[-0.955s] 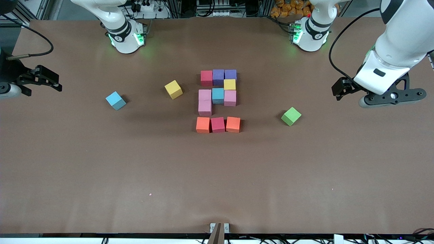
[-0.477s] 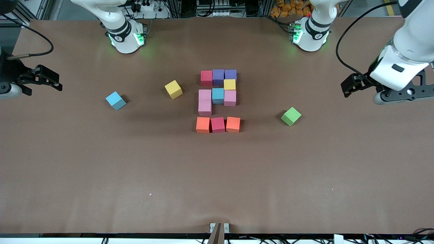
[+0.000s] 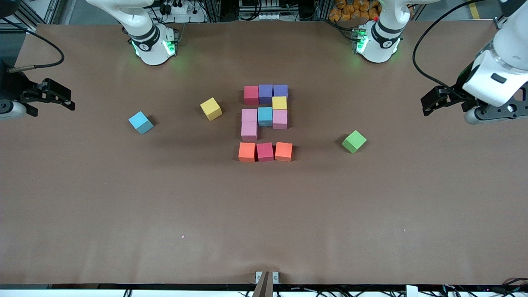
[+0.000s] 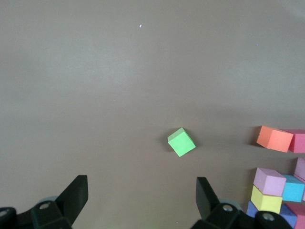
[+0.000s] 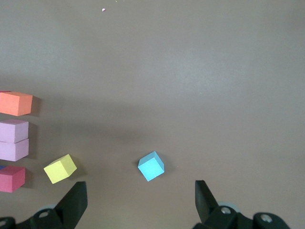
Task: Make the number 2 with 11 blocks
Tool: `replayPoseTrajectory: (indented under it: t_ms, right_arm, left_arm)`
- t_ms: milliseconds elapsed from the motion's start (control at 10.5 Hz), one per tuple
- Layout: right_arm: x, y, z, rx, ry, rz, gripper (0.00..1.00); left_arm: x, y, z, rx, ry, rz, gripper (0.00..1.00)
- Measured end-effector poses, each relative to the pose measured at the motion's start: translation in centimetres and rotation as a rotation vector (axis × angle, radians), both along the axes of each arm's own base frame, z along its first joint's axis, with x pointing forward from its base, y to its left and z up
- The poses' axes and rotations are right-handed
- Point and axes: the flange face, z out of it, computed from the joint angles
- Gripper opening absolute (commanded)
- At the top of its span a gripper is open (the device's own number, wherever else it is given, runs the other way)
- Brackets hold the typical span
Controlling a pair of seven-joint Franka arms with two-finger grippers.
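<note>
Just above centre frame, number 2 [image 3: 265, 116] laid out flat on the brown table [image 3: 264, 214] in eleven blocks [image 3: 249, 131]: red, purple, purple along the top row; yellow beneath; pink, blue, pink; a single pink; then orange, red, orange, set slightly apart, nearest the camera. Scattered around it, a loose yellow cube [image 3: 210, 109] and a sky-blue cube [image 3: 140, 122] toward the right arm's end, a green cube [image 3: 354, 141] toward the left arm's. Left gripper [image 3: 429, 105] and right gripper [image 3: 62, 101] waiting at the frame's edges, each over its own end of the table, fingers spread, holding nothing.
</note>
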Motion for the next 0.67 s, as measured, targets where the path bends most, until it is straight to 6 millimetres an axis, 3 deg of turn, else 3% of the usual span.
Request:
replayPoseTrajectory:
  t_ms: [286, 668]
  right_arm:
    - [0.0, 0.0, 0.0, 0.000, 0.002, 0.000, 1.00]
    - [0.0, 0.0, 0.0, 0.000, 0.004, 0.000, 1.00]
  left_arm:
    - [0.0, 1.8, -0.7, -0.017, 0.020, -0.026, 1.00]
    - [-0.2, 1.5, -1.6, -0.017, 0.023, -0.037, 1.00]
